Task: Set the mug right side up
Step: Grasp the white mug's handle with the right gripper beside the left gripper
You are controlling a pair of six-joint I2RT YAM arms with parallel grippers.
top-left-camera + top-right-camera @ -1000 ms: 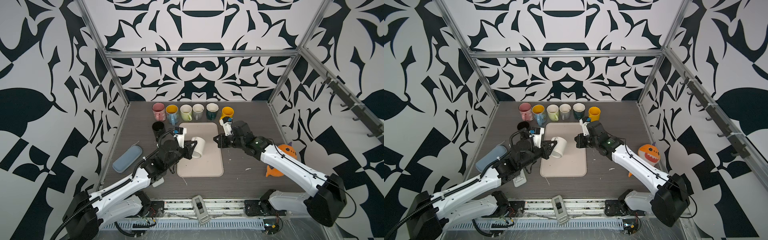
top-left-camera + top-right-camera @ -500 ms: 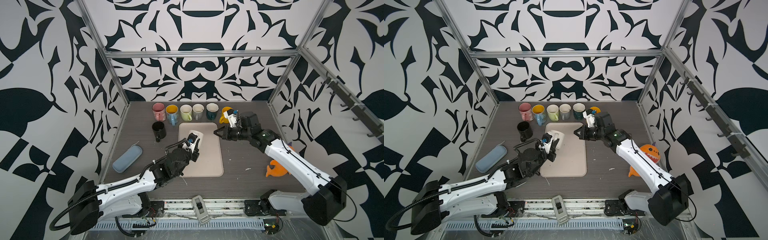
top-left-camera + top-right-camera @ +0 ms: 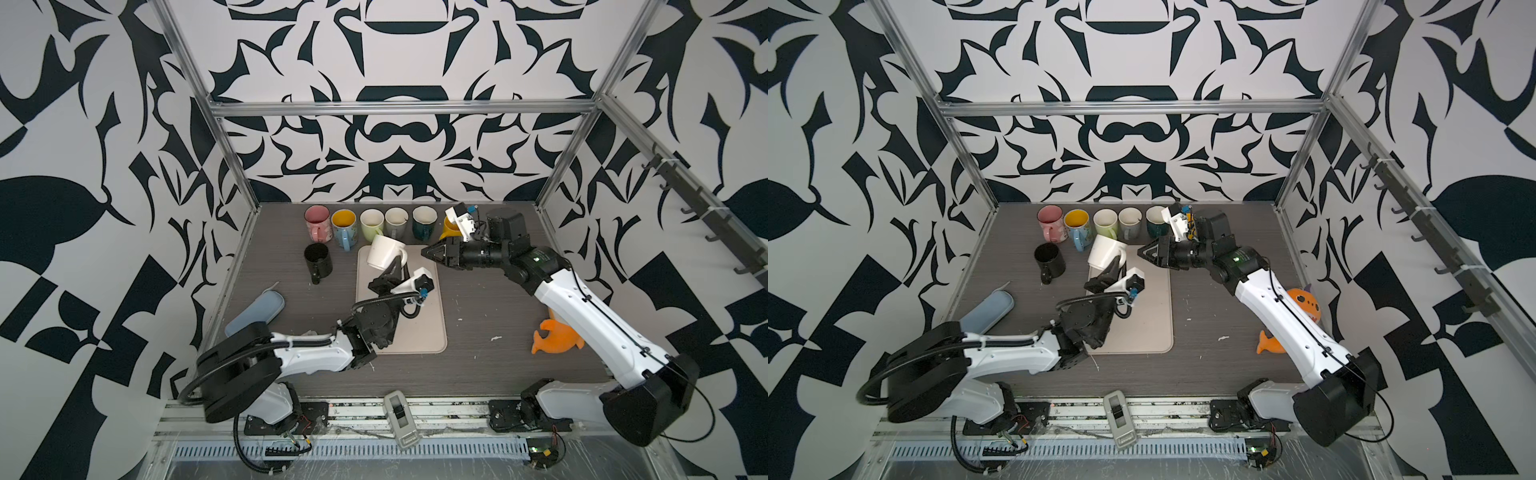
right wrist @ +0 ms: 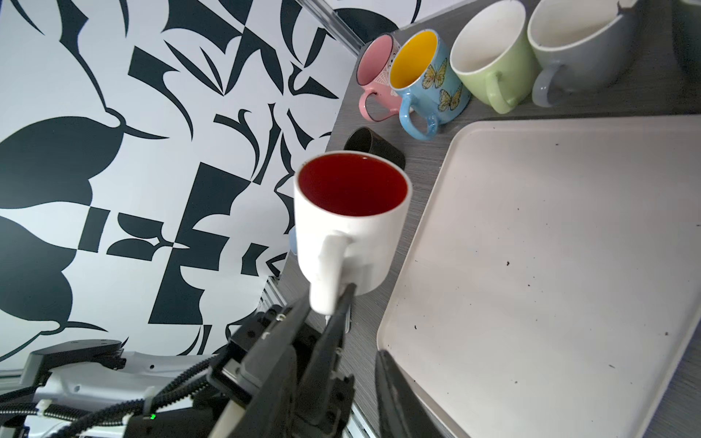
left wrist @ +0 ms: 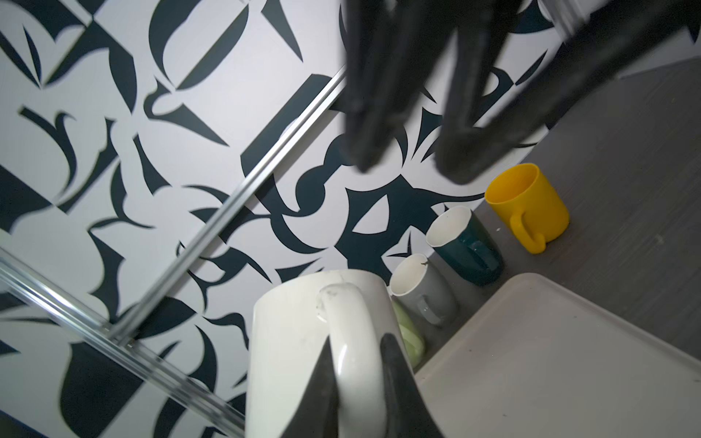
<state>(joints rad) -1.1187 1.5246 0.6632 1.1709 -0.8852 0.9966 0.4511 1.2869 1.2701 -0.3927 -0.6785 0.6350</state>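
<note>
**Mug lifted by its handle.** The left gripper [image 3: 398, 264] clamps the white mug [image 3: 384, 251] by its handle [image 5: 352, 330] — both jaws pressed against the loop's sides. It holds the mug off the surface at the far left corner of the tray [image 3: 419, 332]. The mug is tilted, its mouth turned up and toward the far wall. The right wrist view looks straight into its red inside.

The right gripper [image 3: 428, 252] hangs level above the tray's far edge, just beside the mug and pointing at it without touching. Its jaws stand partly apart and hold nothing — the left wrist view shows wall between the two blurred fingers [image 5: 364, 113].

Along the far edge of the table [image 3: 498, 374], six mugs stand upright in a row. They run from a pink mug [image 3: 317, 222] at the left to a yellow mug [image 5: 527, 208] at the right. A black mug [image 3: 318, 259] stands alone left of the tray. An orange toy [image 3: 557, 338] lies near the table's right edge, partly under the right arm.
</note>
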